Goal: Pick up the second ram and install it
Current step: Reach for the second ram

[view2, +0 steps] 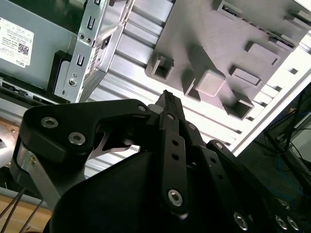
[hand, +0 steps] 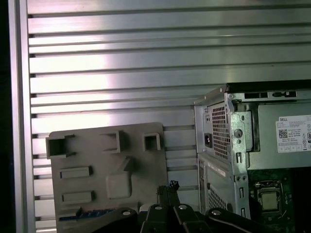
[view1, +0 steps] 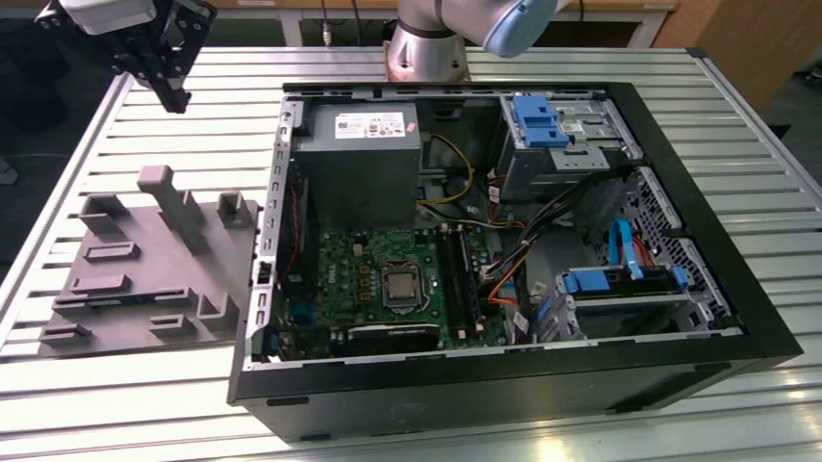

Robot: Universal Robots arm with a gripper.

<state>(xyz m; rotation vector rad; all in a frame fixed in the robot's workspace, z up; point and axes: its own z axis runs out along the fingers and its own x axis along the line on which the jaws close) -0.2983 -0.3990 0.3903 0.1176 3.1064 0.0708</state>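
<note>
Second ram, a thin flat dark memory stick with small chips (hand: 92, 212), lies low in the moulded grey plastic tray (view1: 115, 260); light, stiff and fragile, I judge, best pinched across its long edges at mid-length; just beside, the open black computer case (view1: 514, 385) presents a sharp metal wall; farther, upright grey posts (view1: 173, 207) crowd the tray; beyond, over bare ribbed metal table (view1: 231, 67), the black gripper (view1: 171, 94) hovers, fingers closed together, empty.

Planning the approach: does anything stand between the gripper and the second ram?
In the exterior view the gripper hangs beyond the far end of the grey fixture; the second ram lies near its front edge. The upright posts stand between them; nothing covers the ram from above.
</note>
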